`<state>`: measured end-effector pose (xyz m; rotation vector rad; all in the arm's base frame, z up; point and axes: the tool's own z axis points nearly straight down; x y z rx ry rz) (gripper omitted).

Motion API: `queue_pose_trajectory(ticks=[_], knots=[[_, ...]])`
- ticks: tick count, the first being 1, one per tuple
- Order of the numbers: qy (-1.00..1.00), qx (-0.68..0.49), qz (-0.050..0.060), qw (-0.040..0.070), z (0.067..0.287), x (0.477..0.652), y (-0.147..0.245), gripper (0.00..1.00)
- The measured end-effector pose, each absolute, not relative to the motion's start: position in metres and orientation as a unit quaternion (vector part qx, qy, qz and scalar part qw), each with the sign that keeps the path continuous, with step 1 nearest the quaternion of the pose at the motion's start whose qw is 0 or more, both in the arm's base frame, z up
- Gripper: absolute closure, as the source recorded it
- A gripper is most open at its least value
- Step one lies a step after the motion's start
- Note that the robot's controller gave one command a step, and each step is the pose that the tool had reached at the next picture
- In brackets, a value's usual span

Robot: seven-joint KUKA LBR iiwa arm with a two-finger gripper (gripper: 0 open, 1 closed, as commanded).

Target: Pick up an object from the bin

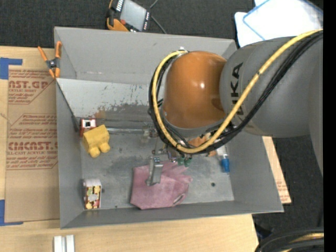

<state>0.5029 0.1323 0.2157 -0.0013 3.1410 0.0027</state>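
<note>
My gripper (154, 178) hangs below the arm's wrist, near the bin's front middle. Its tip is down on the left part of a crumpled pink cloth (163, 190) that lies flat on the bin floor. Whether it touches or grips the cloth I cannot tell. A small green thing (184, 161) shows just right of the gripper, at the cloth's upper edge. To the right of that, a small blue and white thing (224, 164) lies on the floor.
A yellow blocky toy (96, 140) lies at the left, with a small red and white thing (87, 124) just behind it. A small printed box (92, 193) stands in the front left corner. The arm covers the bin's right back part.
</note>
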Motion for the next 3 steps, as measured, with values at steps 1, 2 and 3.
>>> queue_pose_trajectory(ticks=[1, 2, 3], knots=[[1.0, 0.0, 0.001, 0.0, 0.216, 0.503, 0.132, 0.0], [1.0, 0.001, 0.001, -0.002, 0.163, 0.496, 0.134, 0.0], [1.0, -0.002, 0.003, 0.003, 0.141, 0.499, 0.149, 0.0]])
